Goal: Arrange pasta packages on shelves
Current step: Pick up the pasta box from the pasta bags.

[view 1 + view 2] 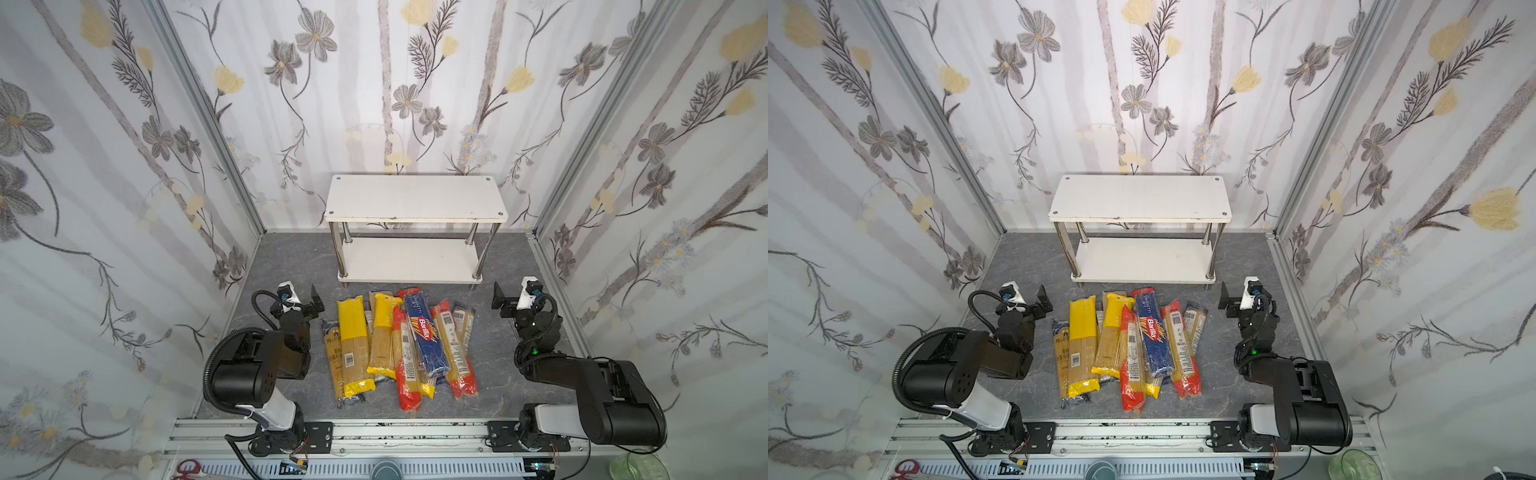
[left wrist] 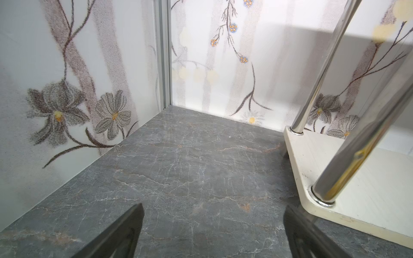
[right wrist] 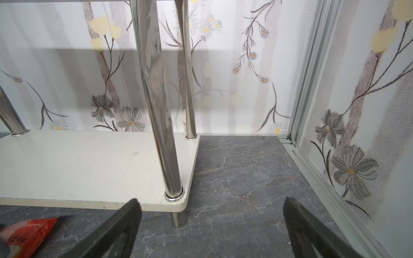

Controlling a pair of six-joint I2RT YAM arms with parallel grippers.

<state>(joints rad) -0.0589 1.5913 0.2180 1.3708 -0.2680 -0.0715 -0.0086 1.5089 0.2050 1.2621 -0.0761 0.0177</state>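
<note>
1. The pasta packages (image 1: pixel 399 345) lie in a loose, overlapping heap on the grey marble table (image 1: pixel 291 266), between the two hands. Their long sides run toward the shelves (image 1: pixel 415 199).
2. A dark-blue Barilla pack (image 1: pixel 426 332) rests on top of the heap, nearer the right hand than the left. Yellow-ended packs (image 1: pixel 353 345) lie on the left hand's side.
3. The shelves stand just beyond the heap, ahead of both hands and against the flowered back wall (image 1: pixel 374 104). Every pack in view is on the table, apart from the shelves.
4. The left hand (image 2: pixel 212 208) has its fingers spread wide with only table between them. The lower board's corner (image 2: pixel 312 201) lies just ahead, on its heap side.
5. The right hand (image 3: pixel 211 202) is equally wide and holds nothing. A shiny shelf leg (image 3: pixel 161 111) stands just ahead of it, and a red pack end (image 3: pixel 26 232) lies beside its inner finger.
</note>
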